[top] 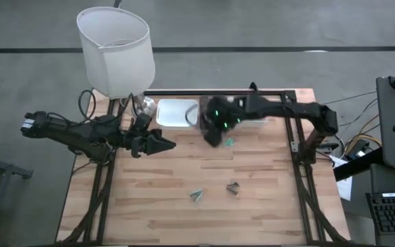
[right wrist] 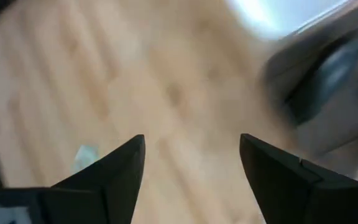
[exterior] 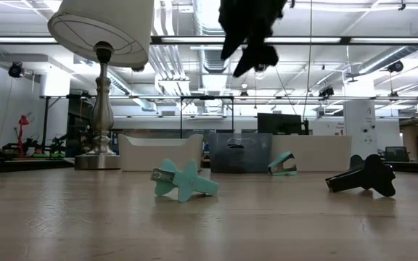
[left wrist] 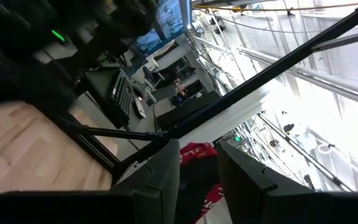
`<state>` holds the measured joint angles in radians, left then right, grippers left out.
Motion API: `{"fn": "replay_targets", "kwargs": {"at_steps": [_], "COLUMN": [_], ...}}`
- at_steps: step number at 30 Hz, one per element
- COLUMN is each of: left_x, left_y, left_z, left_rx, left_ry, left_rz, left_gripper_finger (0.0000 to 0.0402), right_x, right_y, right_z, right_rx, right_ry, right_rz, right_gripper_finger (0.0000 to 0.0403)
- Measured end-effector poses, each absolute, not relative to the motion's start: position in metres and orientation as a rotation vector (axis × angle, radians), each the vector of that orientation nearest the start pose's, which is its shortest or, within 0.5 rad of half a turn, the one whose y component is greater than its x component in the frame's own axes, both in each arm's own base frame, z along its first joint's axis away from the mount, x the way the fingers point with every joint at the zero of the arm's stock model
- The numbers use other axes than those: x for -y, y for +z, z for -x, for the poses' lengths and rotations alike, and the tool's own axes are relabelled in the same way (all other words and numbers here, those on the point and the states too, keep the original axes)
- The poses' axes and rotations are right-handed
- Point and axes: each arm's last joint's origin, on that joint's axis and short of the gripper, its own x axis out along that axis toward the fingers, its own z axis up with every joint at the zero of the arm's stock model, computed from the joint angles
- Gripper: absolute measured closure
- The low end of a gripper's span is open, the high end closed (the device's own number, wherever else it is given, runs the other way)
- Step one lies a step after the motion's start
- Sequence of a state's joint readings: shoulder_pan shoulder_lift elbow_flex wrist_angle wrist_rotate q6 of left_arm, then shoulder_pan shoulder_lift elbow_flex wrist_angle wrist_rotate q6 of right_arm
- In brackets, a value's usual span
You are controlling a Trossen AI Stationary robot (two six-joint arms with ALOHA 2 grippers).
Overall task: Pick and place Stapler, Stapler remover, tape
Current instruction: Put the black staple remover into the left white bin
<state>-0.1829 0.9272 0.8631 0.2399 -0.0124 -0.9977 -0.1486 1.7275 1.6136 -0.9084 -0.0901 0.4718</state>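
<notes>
The right gripper point(top: 214, 130) is hanging above the table point(top: 184, 171) with its fingers spread wide and nothing between them. Just behind it are sitting a grey bin point(exterior: 239, 153) and a white tray point(top: 177, 113). A green staple remover point(top: 229, 142) is lying just beside it, with another green one point(top: 197, 195) and a black one point(top: 233, 187) farther toward the front. The left gripper point(top: 162, 143) is waiting well off to its side, fingers partly apart, holding nothing. The stapler and tape are not clearly showing.

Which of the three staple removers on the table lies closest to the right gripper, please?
The small teal one beside the grey bin, almost under the right gripper. The other teal and black removers lie toward the table's near edge.
</notes>
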Motion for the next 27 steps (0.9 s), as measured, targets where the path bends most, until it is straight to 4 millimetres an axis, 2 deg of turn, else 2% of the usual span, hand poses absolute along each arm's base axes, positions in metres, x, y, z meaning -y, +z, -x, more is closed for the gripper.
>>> {"fn": "replay_targets", "kwargs": {"at_steps": [7, 11, 19, 27], "left_x": [0.037, 0.037, 0.037, 0.038], "left_y": [0.376, 0.377, 0.378, 0.377], "left_z": [-0.202, -0.202, -0.201, -0.201], "left_rx": [0.072, 0.083, 0.091, 0.085], "left_ry": [-0.246, -0.254, -0.260, -0.261], "left_rz": [1.039, 1.056, 1.067, 1.069], "left_gripper_finger": [0.0291, 0.0291, 0.0291, 0.0291], "right_x": [-0.025, -0.054, -0.087, -0.089], "right_y": [0.303, 0.283, 0.238, 0.204], "right_z": [-0.347, -0.339, -0.323, -0.308], "right_rx": [-1.158, -1.246, -1.329, -1.290], "right_ry": [-0.142, -0.132, -0.143, -0.118], "right_rz": [-0.537, -0.539, -0.537, -0.562], "right_gripper_finger": [0.0156, 0.0156, 0.0170, 0.0179]}}
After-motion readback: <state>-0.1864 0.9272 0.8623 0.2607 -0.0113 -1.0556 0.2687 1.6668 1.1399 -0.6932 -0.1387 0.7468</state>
